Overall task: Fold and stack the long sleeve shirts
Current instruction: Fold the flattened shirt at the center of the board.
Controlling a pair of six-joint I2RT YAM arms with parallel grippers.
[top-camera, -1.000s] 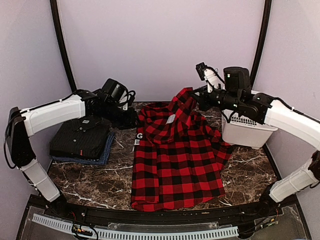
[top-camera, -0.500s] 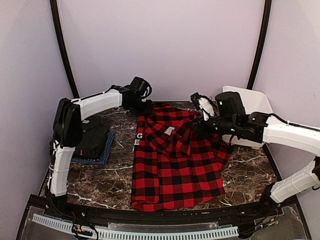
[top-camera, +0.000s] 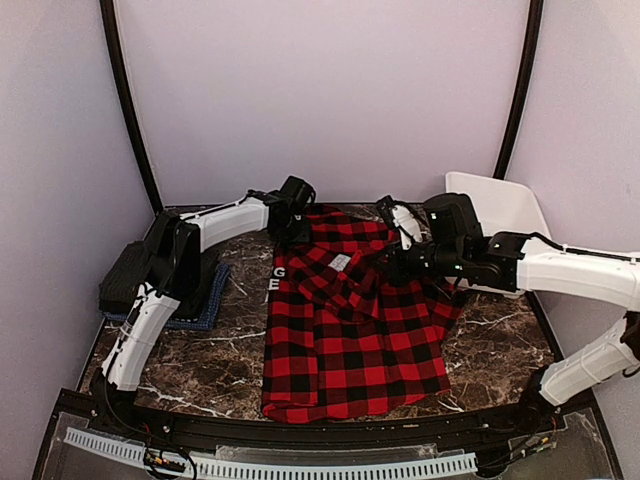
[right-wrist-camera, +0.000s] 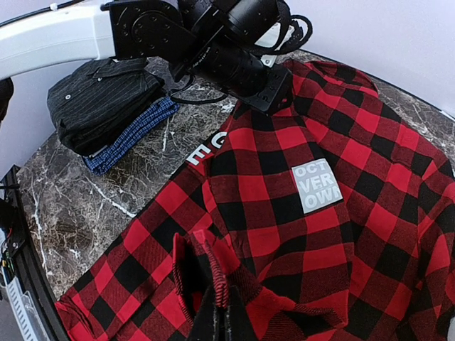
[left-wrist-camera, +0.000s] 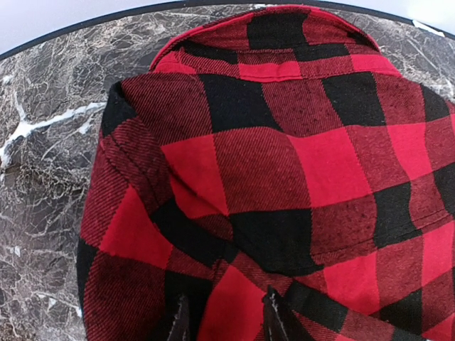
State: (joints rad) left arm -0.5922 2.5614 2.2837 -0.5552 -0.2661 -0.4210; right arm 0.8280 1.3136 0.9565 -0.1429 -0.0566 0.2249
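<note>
Top view: a red-and-black checked cloth shirt (top-camera: 350, 330) lies spread across the middle of a dark marble table (top-camera: 200, 360), its upper half rumpled. The left gripper (top-camera: 297, 226) sits at the shirt's far left shoulder. The right gripper (top-camera: 396, 266) is on the right of the chest.

Left wrist view: the jaws stand part open over the cloth at the shoulder, not yet pinching it. If the bite turns out shallow, a hard pull could slip it free.

Right wrist view: the jaws are closed tight on a thin ridge of cloth. A folded black striped cloth shirt (right-wrist-camera: 99, 96) rests on a folded blue checked cloth shirt (right-wrist-camera: 135, 135) at the table's left. Uneven pulling could skew the fold, and the left arm swinging back could knock that stack.
</note>
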